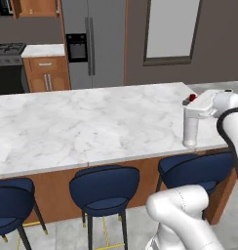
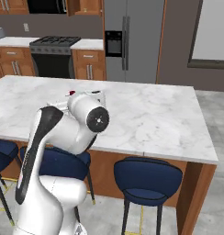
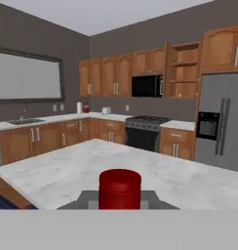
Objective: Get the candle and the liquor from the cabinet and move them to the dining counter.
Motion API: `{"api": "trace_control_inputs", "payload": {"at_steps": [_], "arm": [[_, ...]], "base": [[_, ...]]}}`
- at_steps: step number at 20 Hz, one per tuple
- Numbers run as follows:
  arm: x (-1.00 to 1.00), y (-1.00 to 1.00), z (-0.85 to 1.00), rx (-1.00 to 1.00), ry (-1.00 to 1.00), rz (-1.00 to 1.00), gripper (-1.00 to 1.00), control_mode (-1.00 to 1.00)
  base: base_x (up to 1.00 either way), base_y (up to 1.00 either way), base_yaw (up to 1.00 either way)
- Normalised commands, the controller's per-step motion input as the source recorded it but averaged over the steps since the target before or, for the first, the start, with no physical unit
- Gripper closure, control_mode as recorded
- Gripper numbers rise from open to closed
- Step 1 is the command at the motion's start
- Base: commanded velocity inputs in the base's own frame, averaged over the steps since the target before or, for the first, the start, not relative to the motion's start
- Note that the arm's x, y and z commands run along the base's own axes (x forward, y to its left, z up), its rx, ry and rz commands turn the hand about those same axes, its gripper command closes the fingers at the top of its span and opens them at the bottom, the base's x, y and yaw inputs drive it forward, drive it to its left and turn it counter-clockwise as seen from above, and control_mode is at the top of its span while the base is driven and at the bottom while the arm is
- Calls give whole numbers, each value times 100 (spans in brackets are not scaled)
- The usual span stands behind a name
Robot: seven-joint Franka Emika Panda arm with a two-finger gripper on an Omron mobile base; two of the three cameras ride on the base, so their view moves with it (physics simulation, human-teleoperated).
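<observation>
Marble counter (image 1: pixel 91 122) spreads across the middle of both base views, and your end effector (image 1: pixel 196 100) hangs over its near right edge in the left base view. It's clenched on the liquor (image 3: pixel 120 188), whose red cap sits bottom centre of the hand view, right between the fingers. The bottle's long axis looks upright. The move left, I'd judge, is straight down onto the marble.
</observation>
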Motion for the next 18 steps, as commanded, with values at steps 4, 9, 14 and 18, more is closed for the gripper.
{"api": "trace_control_inputs", "payload": {"at_steps": [4, 9, 14, 18], "arm": [[65, 0, -40, 1, 1, 54, 100, -100], [68, 0, -28, 0, 1, 49, 100, -100], [56, 5, -2, 0, 2, 22, 100, -100], [56, 9, 0, 0, 2, 13, 100, -100]], "base": [[0, 0, 0], [0, 0, 0], [0, 0, 0], [0, 0, 0]]}}
